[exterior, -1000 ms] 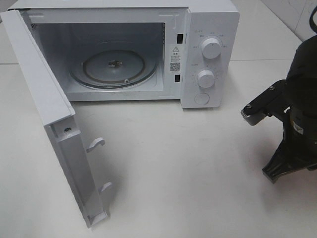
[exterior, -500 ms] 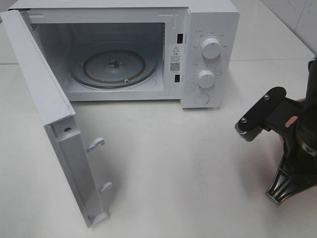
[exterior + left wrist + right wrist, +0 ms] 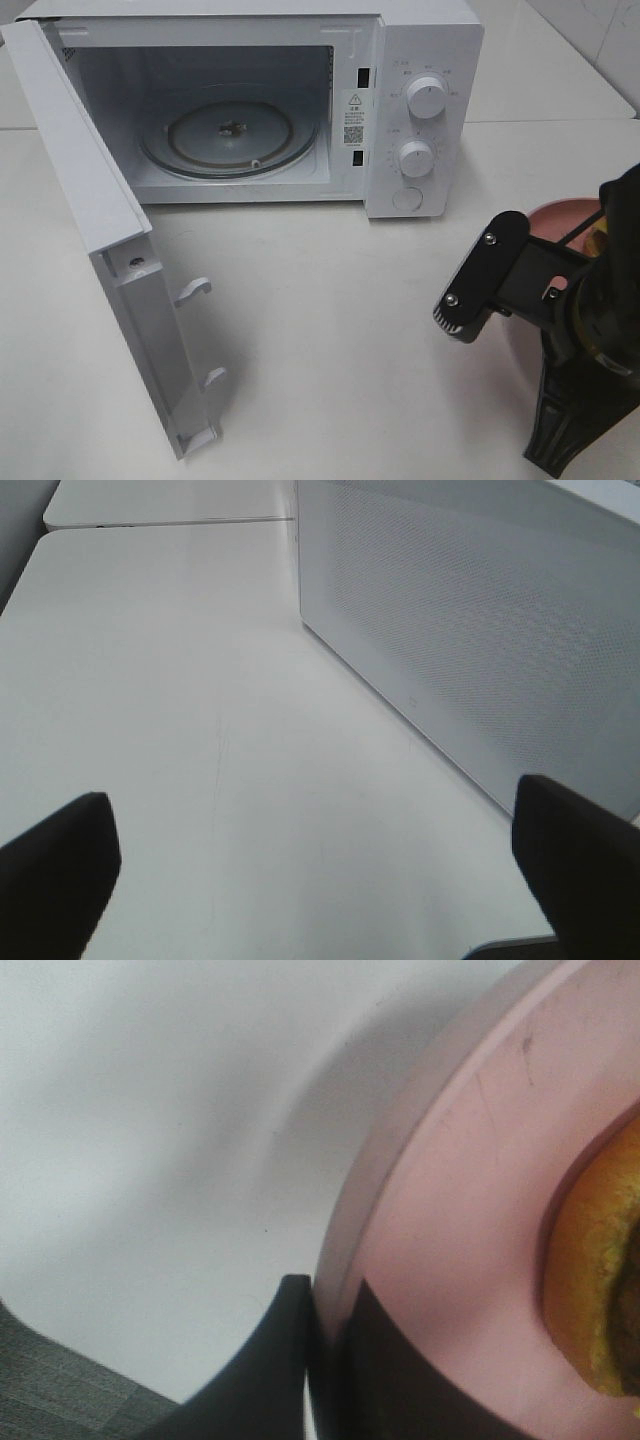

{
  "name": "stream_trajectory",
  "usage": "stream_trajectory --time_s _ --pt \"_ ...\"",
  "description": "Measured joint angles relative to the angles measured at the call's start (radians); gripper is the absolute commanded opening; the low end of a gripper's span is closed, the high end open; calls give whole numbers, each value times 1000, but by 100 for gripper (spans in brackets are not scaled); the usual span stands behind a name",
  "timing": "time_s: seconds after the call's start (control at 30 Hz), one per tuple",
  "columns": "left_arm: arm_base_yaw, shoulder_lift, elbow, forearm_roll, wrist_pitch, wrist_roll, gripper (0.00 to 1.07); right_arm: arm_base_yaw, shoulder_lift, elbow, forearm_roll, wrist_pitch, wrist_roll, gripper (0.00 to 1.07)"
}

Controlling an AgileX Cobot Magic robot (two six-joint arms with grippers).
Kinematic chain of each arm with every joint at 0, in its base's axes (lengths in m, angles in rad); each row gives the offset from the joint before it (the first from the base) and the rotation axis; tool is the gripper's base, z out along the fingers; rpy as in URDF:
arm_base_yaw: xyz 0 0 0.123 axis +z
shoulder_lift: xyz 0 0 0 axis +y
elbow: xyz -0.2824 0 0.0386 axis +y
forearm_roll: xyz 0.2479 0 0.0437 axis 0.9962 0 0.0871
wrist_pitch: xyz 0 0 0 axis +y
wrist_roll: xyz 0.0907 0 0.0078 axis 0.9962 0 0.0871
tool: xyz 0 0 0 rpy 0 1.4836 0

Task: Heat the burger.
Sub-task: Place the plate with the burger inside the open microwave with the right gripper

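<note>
The burger lies on a round pink plate; only its golden bun edge shows in the right wrist view. My right gripper is shut on the plate's rim, one finger above and one below. From the high camera, the right arm covers most of the plate at the right edge, in front of the microwave. The white microwave stands at the back with its door swung wide open and its glass turntable bare. My left gripper is open and holds nothing.
The left gripper hovers over the white table beside the microwave's open door. The open door juts toward the table's front on the left. Two knobs and a round button sit on the microwave's right panel.
The right arm has swung left and toward the front, and the pink plate now shows beside it. The microwave and its door have not moved.
</note>
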Motion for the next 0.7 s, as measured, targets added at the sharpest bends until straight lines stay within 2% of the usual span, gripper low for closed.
stream_trajectory --time_s 0.23,0.7 --pt "0 0 0 0 0 0 100 94 0 0 -30 15 -6 0" --pt "0 0 0 0 0 0 100 199 0 1 -44 36 -60 0"
